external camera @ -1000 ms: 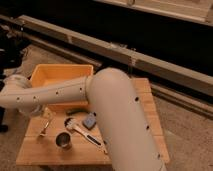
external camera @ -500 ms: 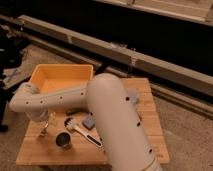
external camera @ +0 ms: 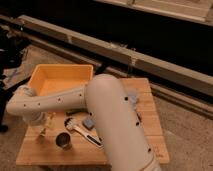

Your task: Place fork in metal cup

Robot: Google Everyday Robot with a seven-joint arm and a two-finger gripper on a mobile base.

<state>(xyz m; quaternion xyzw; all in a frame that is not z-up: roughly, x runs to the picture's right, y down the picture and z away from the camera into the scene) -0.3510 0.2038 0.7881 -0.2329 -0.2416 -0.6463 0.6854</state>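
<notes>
The metal cup [external camera: 63,141] stands upright near the front left of the wooden table [external camera: 145,135], dull grey with a dark inside. The fork [external camera: 46,131] shows only as a slim pale streak on the table left of the cup, mostly covered by my arm. My pale arm reaches from the lower right across the table and bends at the left edge. My gripper [external camera: 49,124] hangs low at the table's left side, right over the fork and a short way left of and behind the cup.
An orange-yellow bin [external camera: 60,75] sits at the table's back left. A utensil with a white head and black handle [external camera: 80,132] lies right of the cup, with a small grey block [external camera: 89,122] beside it. Another grey item [external camera: 133,96] lies at the back right.
My arm has swung down and to the right from the table's left edge. The gripper end now sits low over the fork. The cup and other items have not moved.
</notes>
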